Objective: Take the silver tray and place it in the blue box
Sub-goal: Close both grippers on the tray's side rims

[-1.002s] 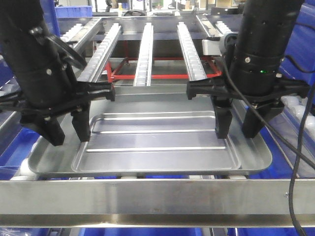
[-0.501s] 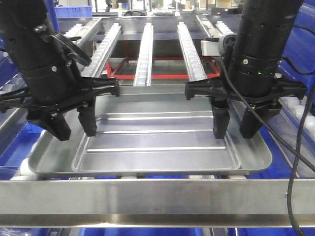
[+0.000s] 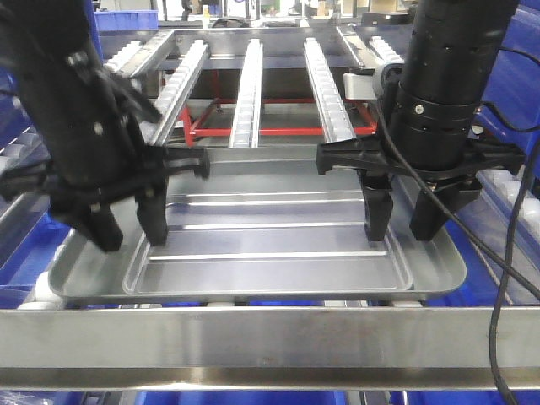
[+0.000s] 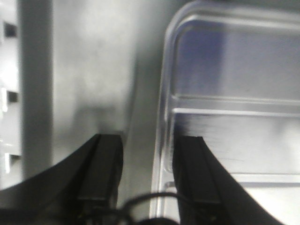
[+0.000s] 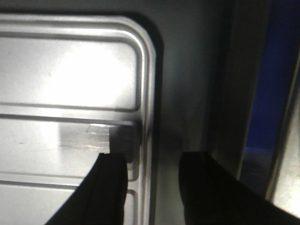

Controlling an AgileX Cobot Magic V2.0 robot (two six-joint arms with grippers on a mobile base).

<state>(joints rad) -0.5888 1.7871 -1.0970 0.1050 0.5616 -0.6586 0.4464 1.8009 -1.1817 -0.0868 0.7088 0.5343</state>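
The silver tray (image 3: 270, 270) lies flat on the roller rack, just behind the front steel bar. My left gripper (image 3: 133, 242) hangs open over the tray's left side. In the left wrist view, the left gripper (image 4: 149, 139) has its fingers either side of the edge of the recessed panel of the tray (image 4: 234, 93). My right gripper (image 3: 401, 235) is open over the tray's right side. Seen from its wrist, the right gripper (image 5: 155, 158) has one finger above the panel of the tray (image 5: 70, 79) and one above the sloped rim. Blue plastic (image 3: 253, 396) shows below the front bar; I cannot tell whether it is the blue box.
A wide steel bar (image 3: 270, 337) crosses the front. Three roller rails (image 3: 249, 84) run away behind the tray over a red frame (image 3: 278, 131). Blue crates stand at the left (image 3: 21, 253) and right (image 3: 519, 51). A black cable (image 3: 506, 278) hangs beside the right arm.
The left gripper has moved very slightly right over the tray. The right gripper has barely shifted. The tray has not moved.
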